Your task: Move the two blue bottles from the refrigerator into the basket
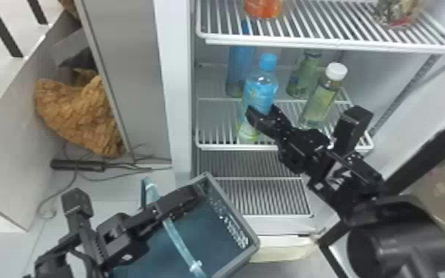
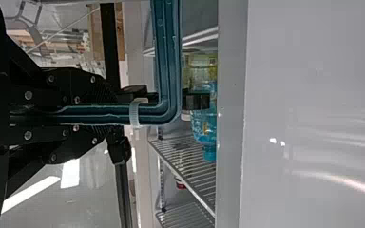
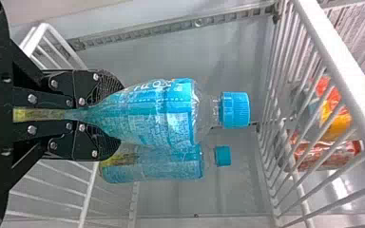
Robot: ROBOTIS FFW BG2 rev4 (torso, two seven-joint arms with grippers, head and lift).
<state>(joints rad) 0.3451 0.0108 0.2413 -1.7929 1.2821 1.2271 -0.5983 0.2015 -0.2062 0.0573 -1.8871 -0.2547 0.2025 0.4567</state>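
Right fingers [image 3: 105, 84] clamped on the front bottle [image 3: 147, 114], left fingers [image 2: 83, 85] on the handle [image 2: 167, 61] of the basket [image 1: 233, 208], imo to keep it near the fridge [image 1: 175, 92] for a short trip.

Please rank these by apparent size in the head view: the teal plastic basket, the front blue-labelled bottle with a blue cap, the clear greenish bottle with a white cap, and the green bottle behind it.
1. Basket
2. Blue-capped bottle
3. White-capped bottle
4. Green bottle
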